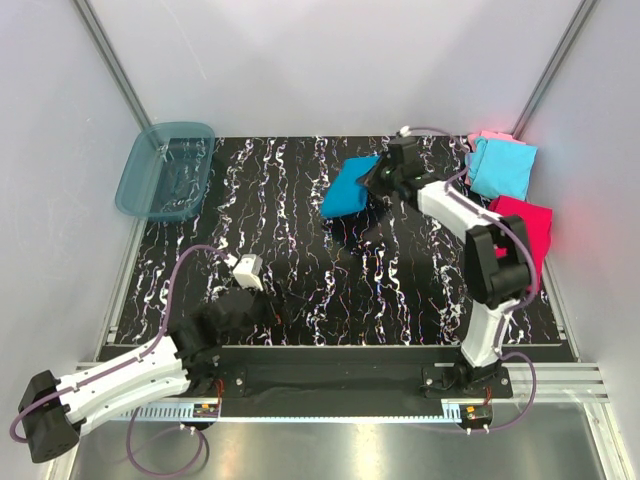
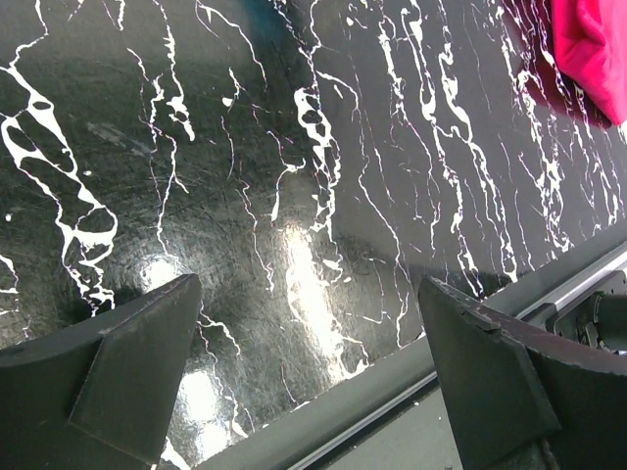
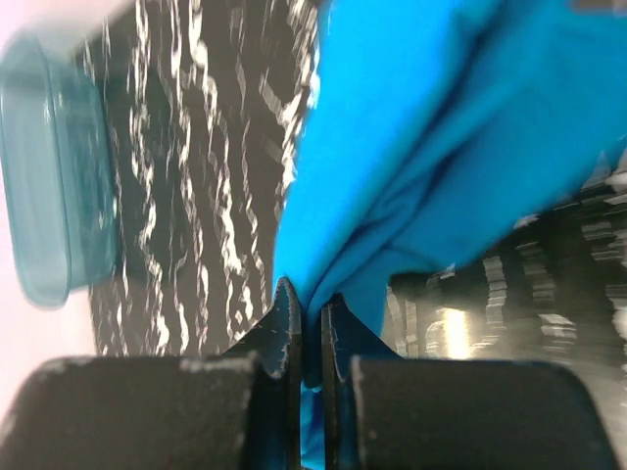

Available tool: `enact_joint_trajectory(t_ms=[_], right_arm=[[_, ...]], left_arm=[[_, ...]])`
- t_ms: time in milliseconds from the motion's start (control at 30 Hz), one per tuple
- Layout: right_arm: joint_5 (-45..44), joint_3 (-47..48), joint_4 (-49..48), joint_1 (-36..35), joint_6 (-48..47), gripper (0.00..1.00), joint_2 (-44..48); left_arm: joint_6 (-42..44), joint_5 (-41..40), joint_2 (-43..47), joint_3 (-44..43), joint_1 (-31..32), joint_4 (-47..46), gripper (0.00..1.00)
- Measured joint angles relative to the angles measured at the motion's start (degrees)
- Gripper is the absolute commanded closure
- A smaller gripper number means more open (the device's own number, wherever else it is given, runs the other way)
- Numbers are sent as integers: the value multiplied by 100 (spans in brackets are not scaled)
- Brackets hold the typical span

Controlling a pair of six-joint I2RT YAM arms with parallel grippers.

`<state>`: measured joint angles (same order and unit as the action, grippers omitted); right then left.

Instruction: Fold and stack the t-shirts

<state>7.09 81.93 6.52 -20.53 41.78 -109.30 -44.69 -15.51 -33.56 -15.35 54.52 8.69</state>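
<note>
My right pincer point(image 3: 304, 299) is clenched on the soft teal-blue cloth t-shirt point(image 1: 343, 192), far-centre on the black marbled worktop point(image 1: 300, 260), for stacking, I reckon; left pincer point(image 2: 306, 294) gapes wide, parked clear.

I can read nothing in any of my views: no lettering, number, brand or sign. The teal-blue t-shirt point(image 3: 441, 147) pinched between the right jaws looks plain. The small boards point(image 1: 207, 408) far behind the jaws are too tiny to read.
</note>
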Motion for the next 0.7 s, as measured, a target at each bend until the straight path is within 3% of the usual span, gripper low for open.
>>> enact_joint_trajectory(t_ms=[233,467,700], right_arm=[[-564,-302,492,595,-321,100,826],[-660,-452,1054,1676,-514,100,1132],[-778,437,1611,2531,-542,100,824]], left_arm=[[15,2,7,0,28,70,1],[120,7,-107,-7,28,72,1],[179,92,-175,-81,35,68,1]])
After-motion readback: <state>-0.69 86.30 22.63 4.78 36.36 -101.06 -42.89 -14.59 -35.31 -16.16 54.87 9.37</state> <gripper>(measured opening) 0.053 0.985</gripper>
